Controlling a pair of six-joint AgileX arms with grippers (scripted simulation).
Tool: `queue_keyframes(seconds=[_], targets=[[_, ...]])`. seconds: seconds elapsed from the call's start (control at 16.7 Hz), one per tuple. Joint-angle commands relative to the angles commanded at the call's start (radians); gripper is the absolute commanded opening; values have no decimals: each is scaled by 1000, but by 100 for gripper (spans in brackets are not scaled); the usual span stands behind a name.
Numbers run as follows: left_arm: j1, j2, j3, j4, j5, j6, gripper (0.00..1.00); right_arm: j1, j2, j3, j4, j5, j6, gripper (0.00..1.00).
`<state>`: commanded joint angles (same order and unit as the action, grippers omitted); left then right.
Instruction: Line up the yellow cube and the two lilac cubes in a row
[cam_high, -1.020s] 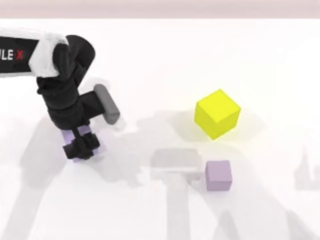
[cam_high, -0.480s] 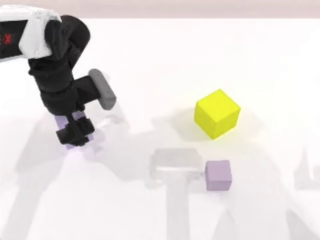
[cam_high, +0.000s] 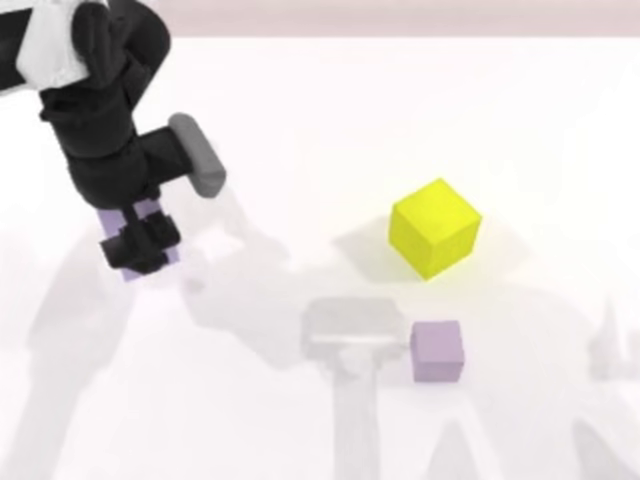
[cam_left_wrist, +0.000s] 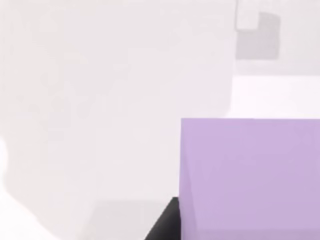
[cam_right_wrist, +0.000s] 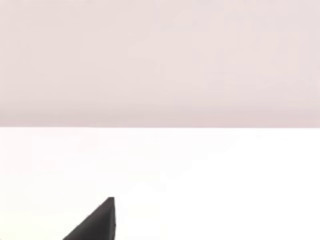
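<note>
1. Gripping the lavender cube (cam_high: 140, 215), your left gripper (cam_high: 140, 243) has its jaws clamped on it, at the table's (cam_high: 330, 120) left.
2. The yellow cube (cam_high: 434, 227) sits right of centre, the mauve cube (cam_high: 437, 351) just below it, apart.
3. You have no readable lettering in view.
4. Your right gripper's jaws cannot be judged.

a plain white bench (cam_high: 330, 120) fills the top view, crossed by soft grey shadows; a pale pinkish wall (cam_high: 400, 15) runs along its far edge.
</note>
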<state>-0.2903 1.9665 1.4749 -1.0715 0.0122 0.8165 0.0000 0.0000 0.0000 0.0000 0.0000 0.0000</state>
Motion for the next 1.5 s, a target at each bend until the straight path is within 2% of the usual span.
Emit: queue_keyframes(seconds=[0.12,0.24,0.66,0.78,0.9,1.2,1.5], targets=[[-15,5,10,-4,0,-3,0,0,0,0,0,0,0,100],[-70,21,42,-21,-1,-12,0,0,0,0,0,0,0,100],[-448,101,212,-113,-2,-73,0,0,0,0,0,0,0,100],[-524,115,248,-132,-2,-87,0,0,0,0,0,0,0,100],[-558,122,266,-141,-2,-94,0,0,0,0,0,0,0,100],[-556,118,262,-136,-2,-92,0,0,0,0,0,0,0,100],[-555,160,165,4,-3,-98,0,0,0,0,0,0,0,100]])
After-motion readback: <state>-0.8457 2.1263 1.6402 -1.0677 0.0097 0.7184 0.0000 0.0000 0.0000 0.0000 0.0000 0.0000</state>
